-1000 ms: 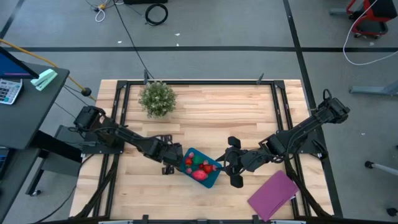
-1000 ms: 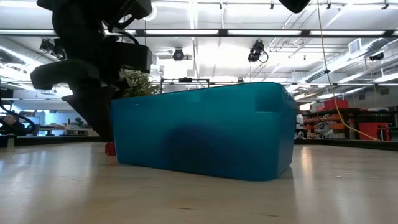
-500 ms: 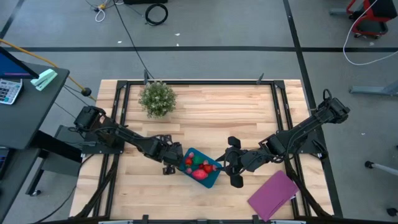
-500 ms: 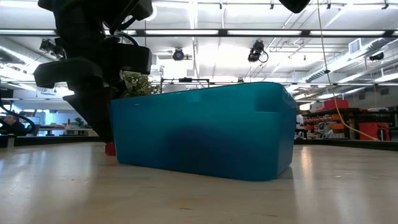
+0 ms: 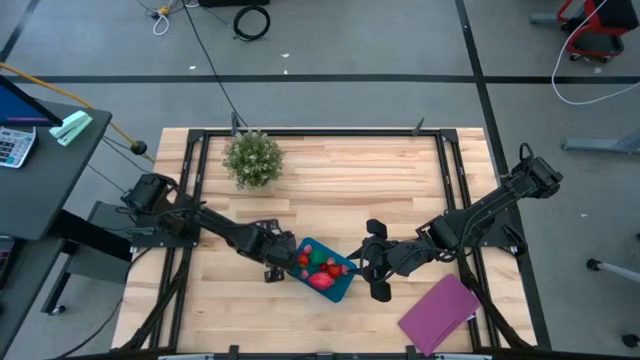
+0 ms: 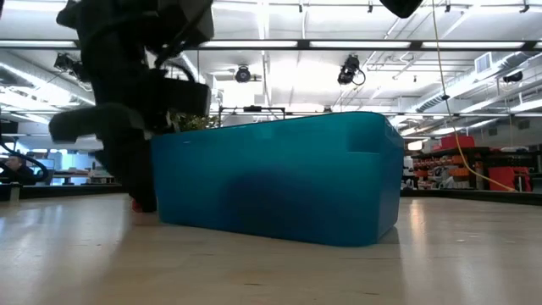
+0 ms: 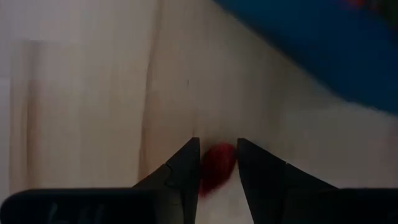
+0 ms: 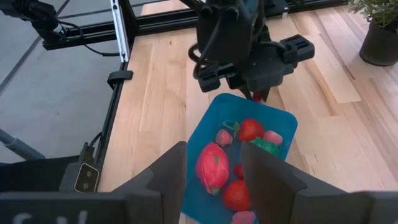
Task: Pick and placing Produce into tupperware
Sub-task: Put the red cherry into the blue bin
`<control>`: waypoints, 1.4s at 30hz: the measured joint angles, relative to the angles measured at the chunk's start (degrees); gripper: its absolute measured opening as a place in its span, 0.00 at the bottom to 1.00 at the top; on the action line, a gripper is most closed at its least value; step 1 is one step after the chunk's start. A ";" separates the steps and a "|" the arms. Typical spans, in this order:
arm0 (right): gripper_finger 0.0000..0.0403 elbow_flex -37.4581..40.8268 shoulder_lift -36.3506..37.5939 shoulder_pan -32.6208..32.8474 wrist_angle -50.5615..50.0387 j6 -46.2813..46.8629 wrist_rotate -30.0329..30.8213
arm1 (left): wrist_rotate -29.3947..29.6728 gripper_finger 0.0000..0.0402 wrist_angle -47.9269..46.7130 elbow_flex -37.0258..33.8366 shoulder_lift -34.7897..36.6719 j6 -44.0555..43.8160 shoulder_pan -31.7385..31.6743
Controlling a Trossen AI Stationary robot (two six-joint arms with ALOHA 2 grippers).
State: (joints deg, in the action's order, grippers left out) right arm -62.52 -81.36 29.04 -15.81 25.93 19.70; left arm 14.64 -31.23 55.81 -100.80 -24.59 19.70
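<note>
We see a pale wooden slatted table (image 5: 330,180) carrying a shallow teal-blue rectangular plastic container (image 5: 325,270) near its front middle, already holding red, pink and green toy produce (image 8: 239,162). Just beside the container's left end, our left gripper (image 7: 217,163) is down at the tabletop, its fingers narrowed around a small red toy fruit (image 7: 217,169) that rests on the wood outside the container. Our right gripper (image 8: 214,169) hangs above the container's right end, its fingers spread and holding nothing.
</note>
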 joint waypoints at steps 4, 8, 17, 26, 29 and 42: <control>0.40 0.02 -0.02 0.00 -0.04 0.65 0.00 | 0.32 0.27 0.15 0.23 -1.21 -0.01 -0.11; 0.40 0.02 -0.02 0.00 -0.02 0.59 0.00 | 0.10 0.24 0.00 0.18 -1.26 -0.54 -0.20; 0.40 0.02 -0.02 0.00 -0.04 0.51 0.00 | -0.23 0.18 -2.26 2.04 -1.70 3.03 -0.17; 0.40 0.02 -0.02 0.00 -0.04 0.46 0.00 | 0.12 0.14 -4.64 3.68 -1.78 4.24 -1.07; 0.40 0.02 -0.01 0.00 -0.04 0.45 0.00 | 0.12 0.07 -5.08 3.70 -1.78 4.22 -1.07; 0.40 0.02 -0.02 -0.04 -0.04 0.44 0.00 | -2.11 0.28 -5.09 3.78 -1.63 7.31 -0.79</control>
State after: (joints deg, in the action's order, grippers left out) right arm -62.50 -81.38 28.99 -15.86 26.37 19.70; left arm 12.53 -36.32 59.59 -102.43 -17.28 18.92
